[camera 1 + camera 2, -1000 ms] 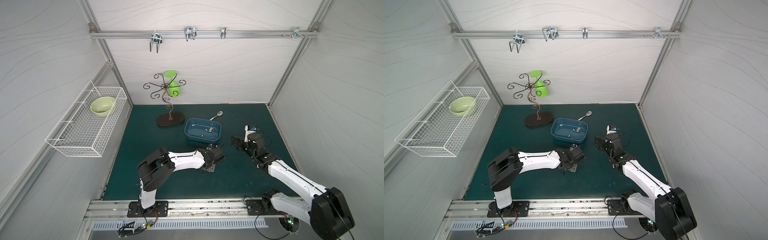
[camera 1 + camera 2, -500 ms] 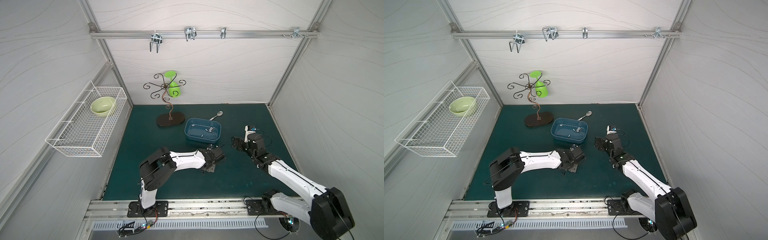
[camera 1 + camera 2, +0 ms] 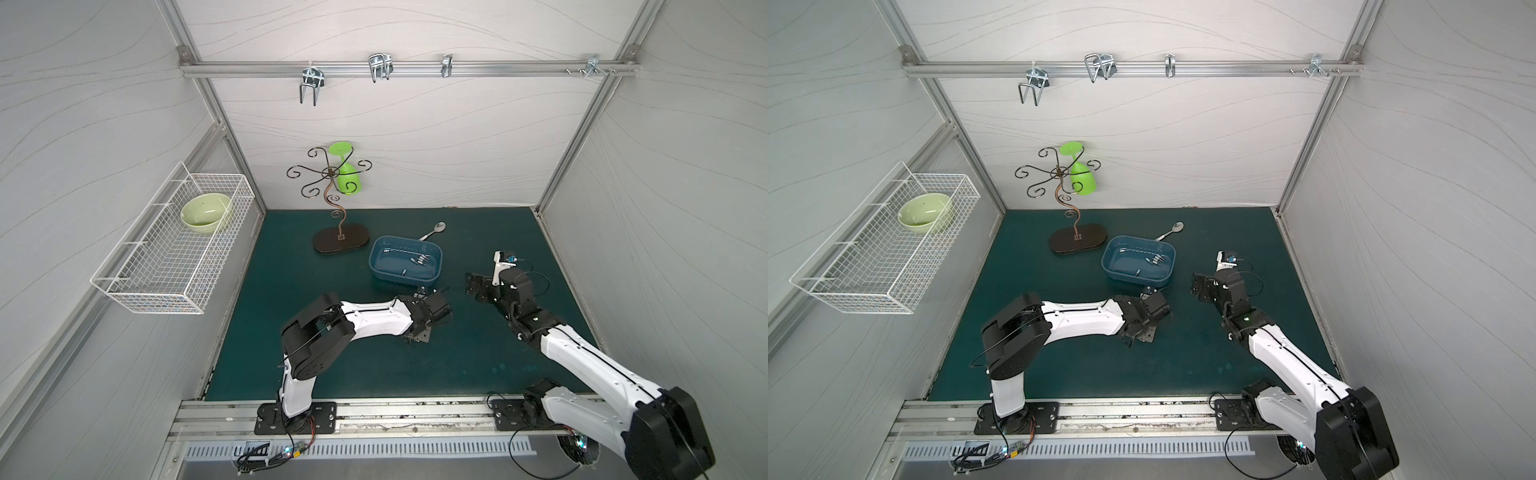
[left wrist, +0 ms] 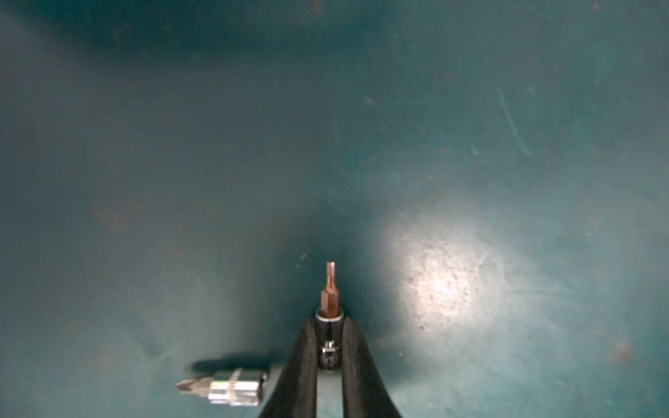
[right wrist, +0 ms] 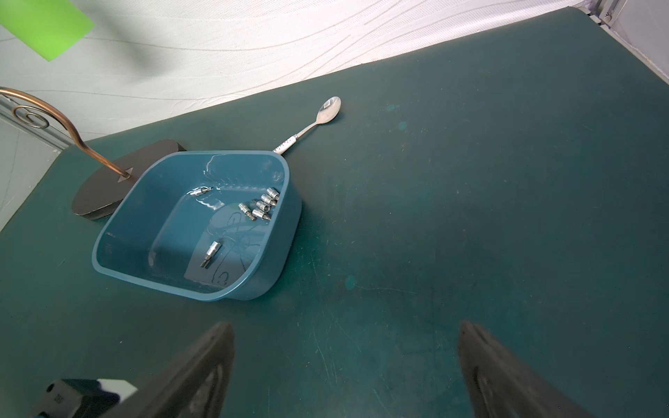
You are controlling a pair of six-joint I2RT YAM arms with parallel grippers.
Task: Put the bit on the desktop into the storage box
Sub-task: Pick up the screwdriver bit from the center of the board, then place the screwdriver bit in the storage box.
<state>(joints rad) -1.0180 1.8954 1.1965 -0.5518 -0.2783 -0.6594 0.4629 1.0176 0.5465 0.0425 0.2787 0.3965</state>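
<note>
Several small silver bits are contained in the shallow blue plastic storage box. Just nearer, close to the dark teal-green matte bench, a brown-tipped chrome bit is clamped between the left jaws; the right jaws are spread wide, empty.

No readable text anywhere. Spoon handle, just beyond far edge of storage box: printed marks, too small. Bit socket: stamp blurred. Storage box floor: dark scribble, illegible.
</note>
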